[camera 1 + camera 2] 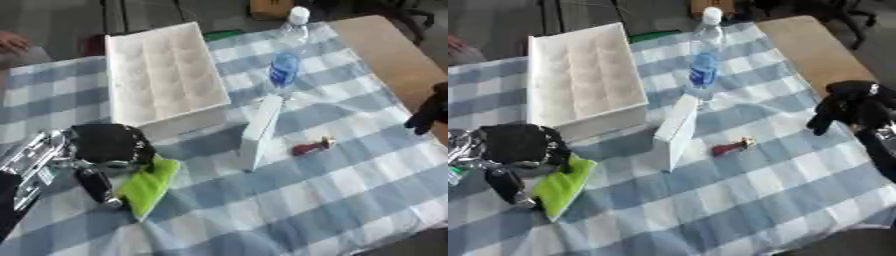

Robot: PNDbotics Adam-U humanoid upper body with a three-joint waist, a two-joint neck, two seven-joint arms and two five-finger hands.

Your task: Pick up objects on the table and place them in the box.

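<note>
While the box [162,75] sits open at far left on the checked cloth [350,170], a green pouch [149,185] is pinched by the left hand [105,147] just before it. Right hand [850,107]: curled, nothing held. Bottle [287,55], white carton [261,131], small red item [311,147] lie between.

Blue/white checked cloth [332,200] covers table. Bare tan tabletop [811,50] shows at far right. Dark floor beyond far edge; brown box-like thing [269,7] there, unclear.
</note>
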